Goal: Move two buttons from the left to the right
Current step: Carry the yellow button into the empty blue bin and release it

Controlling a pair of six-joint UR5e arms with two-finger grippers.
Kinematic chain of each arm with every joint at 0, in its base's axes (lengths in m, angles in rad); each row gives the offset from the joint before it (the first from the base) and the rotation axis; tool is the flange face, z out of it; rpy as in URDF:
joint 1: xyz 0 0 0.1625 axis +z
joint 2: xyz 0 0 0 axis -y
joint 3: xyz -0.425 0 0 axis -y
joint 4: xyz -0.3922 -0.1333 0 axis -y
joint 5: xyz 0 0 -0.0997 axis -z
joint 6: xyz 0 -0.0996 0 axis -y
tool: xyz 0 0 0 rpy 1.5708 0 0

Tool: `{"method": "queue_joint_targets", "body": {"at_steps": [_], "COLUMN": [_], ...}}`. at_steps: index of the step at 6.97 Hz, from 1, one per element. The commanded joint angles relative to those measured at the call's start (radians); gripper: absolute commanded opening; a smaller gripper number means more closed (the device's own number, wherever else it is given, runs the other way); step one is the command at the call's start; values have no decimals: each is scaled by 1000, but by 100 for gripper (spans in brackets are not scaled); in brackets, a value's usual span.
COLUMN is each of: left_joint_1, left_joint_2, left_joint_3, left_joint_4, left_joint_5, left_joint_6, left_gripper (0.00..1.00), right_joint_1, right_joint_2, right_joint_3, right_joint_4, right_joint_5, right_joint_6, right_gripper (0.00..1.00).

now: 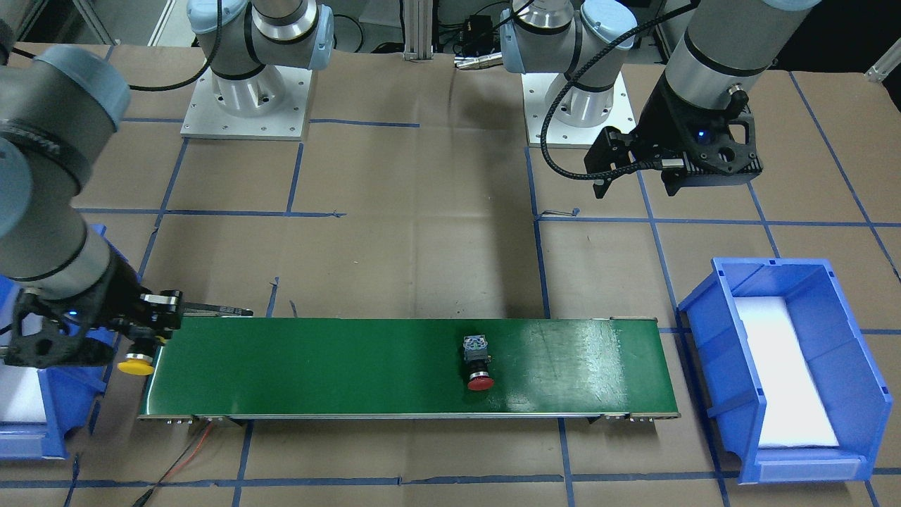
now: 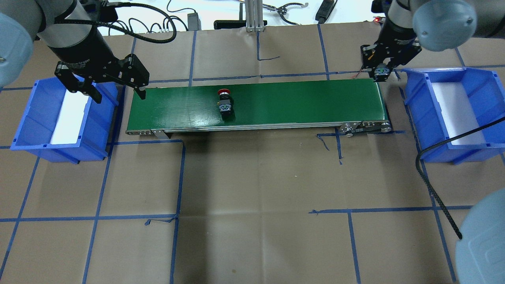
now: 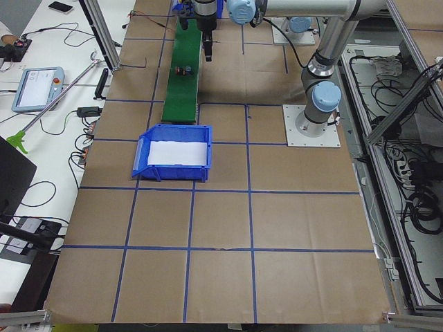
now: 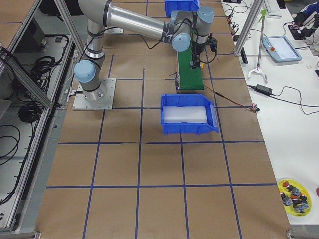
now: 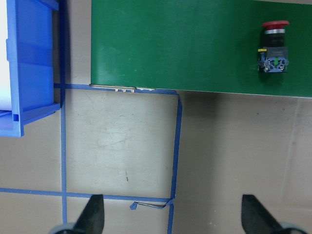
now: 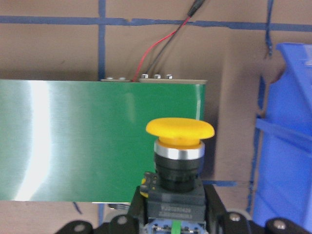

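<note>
- While the right gripper (image 1: 141,343) is clamped on the yellow button (image 6: 179,127) by its grey block, cap pointing ahead, it hangs over the right end of the belt (image 2: 300,102), just beside the right bin (image 2: 418,90).
- Red button (image 2: 225,102) lies on its side on the belt, nearer the left end.
- Left gripper (image 5: 174,219) hovers wide open and empty by the belt's left end.
- Both buttons look rigid, light and sturdy. Their domed caps seem slippery, so the block's flat sides are likely the best hold.
</note>
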Motion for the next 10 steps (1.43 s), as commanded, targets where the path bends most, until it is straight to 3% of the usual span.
{"method": "queue_joint_targets", "body": {"at_steps": [1, 4, 5, 6, 10], "left_joint_1": [0, 0, 0, 0, 0], "left_joint_2": [3, 3, 3, 3, 2], "left_joint_3": [-3, -6, -7, -7, -6], "left_joint_4": [1, 1, 1, 1, 1], "left_joint_5": [0, 0, 0, 0, 0], "left_joint_6": [0, 0, 0, 0, 0], "left_gripper": [100, 100, 100, 100, 100], "right_joint_1": [-213, -417, -440, -454, -441], "right_joint_2": [-7, 8, 2, -7, -41], "right_joint_3": [-7, 34, 130, 237, 374], "right_joint_4": [-2, -1, -84, -273, -313], "right_joint_5": [11, 13, 15, 28, 33], "right_joint_6": [-271, -494, -528, -533, -533], "right_gripper": [1, 0, 0, 0, 0]}}
